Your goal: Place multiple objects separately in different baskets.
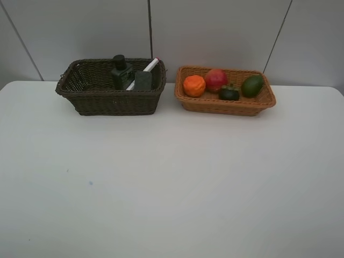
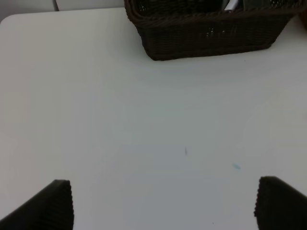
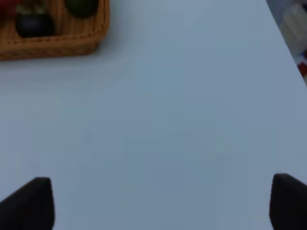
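Observation:
The dark brown basket (image 1: 115,102) stands at the back left and holds the dark green pump bottle (image 1: 121,72), the grey-black eraser block (image 1: 143,80) and the white red-tipped marker (image 1: 149,66). The pink bottle is hidden. The orange-tan basket (image 1: 226,106) at the back right holds the orange (image 1: 194,86), pomegranate (image 1: 216,79), mangosteen (image 1: 229,93) and lime (image 1: 252,85). Neither arm shows in the exterior high view. My left gripper (image 2: 163,203) is open and empty over bare table, well short of the dark basket (image 2: 206,36). My right gripper (image 3: 163,201) is open and empty, well short of the orange-tan basket (image 3: 53,45).
The white table (image 1: 172,183) runs from the baskets to the front of the view, with a grey panelled wall (image 1: 215,32) behind it. In the right wrist view the table's edge shows, with blurred clutter (image 3: 293,21) beyond it.

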### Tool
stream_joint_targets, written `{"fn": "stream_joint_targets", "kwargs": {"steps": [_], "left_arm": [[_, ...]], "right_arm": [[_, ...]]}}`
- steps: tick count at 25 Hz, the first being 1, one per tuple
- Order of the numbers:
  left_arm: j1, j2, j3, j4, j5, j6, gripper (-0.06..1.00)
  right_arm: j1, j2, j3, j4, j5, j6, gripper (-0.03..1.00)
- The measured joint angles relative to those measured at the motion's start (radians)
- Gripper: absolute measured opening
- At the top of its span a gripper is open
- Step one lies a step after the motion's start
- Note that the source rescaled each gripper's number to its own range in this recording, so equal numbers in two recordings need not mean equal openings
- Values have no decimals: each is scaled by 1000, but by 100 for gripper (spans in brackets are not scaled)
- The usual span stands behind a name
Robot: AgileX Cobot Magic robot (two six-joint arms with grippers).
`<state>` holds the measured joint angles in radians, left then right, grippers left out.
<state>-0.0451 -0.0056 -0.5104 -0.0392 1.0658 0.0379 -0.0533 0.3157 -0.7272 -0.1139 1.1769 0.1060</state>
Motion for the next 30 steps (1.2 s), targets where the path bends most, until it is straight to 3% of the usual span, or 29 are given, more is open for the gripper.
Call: {"fn": "stream_joint_targets", "kwargs": {"steps": [7, 10, 15, 30], "left_arm": [[0, 0, 0, 0, 0, 0, 90], [0, 0, 0, 0, 0, 0, 90], [0, 0, 0, 0, 0, 0, 90], [0, 0, 0, 0, 0, 0, 90]], "right_arm": [[0, -307, 130, 68, -1, -36, 100], [1, -318, 175, 84, -4, -63, 100], [1, -321, 212, 99, -88, -92, 100], [1, -322, 218, 100, -106, -94, 100]]}}
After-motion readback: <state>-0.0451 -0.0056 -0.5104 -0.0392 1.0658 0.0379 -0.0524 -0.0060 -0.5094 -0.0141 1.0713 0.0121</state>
